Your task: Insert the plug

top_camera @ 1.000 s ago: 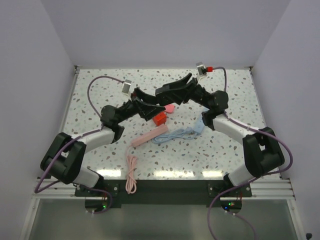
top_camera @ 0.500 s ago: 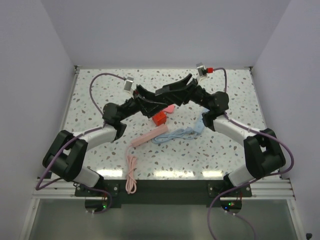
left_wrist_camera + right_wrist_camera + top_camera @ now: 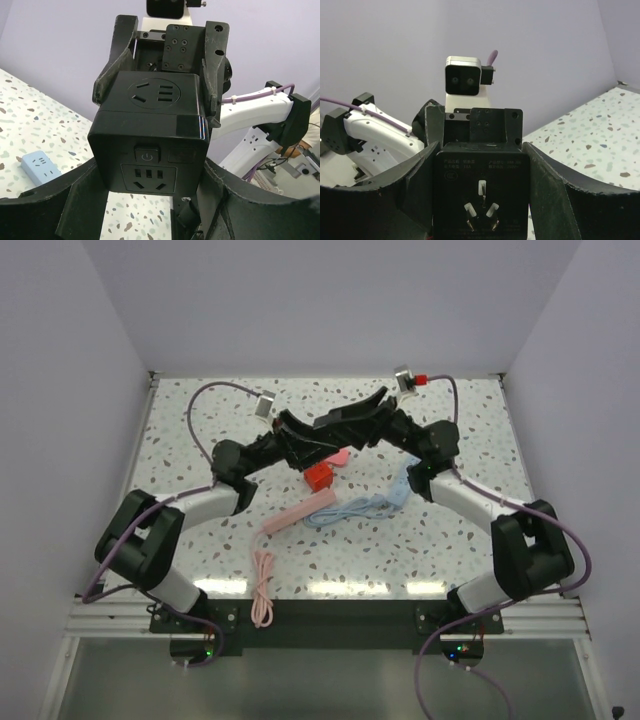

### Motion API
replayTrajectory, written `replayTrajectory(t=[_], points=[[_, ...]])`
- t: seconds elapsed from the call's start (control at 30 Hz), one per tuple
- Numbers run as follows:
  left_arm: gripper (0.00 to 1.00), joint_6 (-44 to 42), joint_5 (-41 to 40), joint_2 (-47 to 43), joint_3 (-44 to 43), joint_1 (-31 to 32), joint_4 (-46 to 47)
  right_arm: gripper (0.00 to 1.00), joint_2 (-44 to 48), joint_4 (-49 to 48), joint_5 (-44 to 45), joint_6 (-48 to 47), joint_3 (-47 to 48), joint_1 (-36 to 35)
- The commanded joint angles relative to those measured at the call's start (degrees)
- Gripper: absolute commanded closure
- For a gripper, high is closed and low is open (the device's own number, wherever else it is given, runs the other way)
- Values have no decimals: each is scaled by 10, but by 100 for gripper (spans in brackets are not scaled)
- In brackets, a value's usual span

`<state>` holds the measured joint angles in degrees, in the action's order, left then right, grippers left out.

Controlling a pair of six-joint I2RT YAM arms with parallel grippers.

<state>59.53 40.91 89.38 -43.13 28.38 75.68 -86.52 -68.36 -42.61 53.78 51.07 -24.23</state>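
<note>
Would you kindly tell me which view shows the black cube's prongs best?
Right wrist: the prongs face it squarely on the black cube. Left wrist shows only the cube's socket faces; overhead, the prongs are hidden.

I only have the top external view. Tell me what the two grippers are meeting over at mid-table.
Observer: A black cube-shaped socket adapter; the left gripper clamps its sides.
Operator: Describe the face toward the right wrist camera.
Observer: Three metal prongs stick out below a printed label.
Operator: Now the left wrist side.
Observer: A power button sits directly above a socket.
</note>
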Motion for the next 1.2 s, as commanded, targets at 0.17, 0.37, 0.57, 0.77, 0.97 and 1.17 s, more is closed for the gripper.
replayTrajectory(t=[0.17, 0.37, 0.57, 0.77, 0.97, 1.17], points=[[100, -78, 25, 12, -36, -38, 137, 1, 102, 230, 111, -212, -32, 6], [100, -78, 45, 34, -31, -82, 136, 1, 153, 259, 129, -213, -57, 47], [100, -213, 66, 33, -77, -88, -57, 1, 221, 503, 331, -275, -45, 58], [100, -414, 43, 7, -138, -88, -306, 2, 220, 664, 541, -269, -49, 59], [100, -592, 24, 25, -229, -78, -501, 1, 163, 734, 559, -245, -36, 93], [100, -652, -4, 36, -240, -72, -541, 1, 93, 733, 554, -228, -32, 104]])
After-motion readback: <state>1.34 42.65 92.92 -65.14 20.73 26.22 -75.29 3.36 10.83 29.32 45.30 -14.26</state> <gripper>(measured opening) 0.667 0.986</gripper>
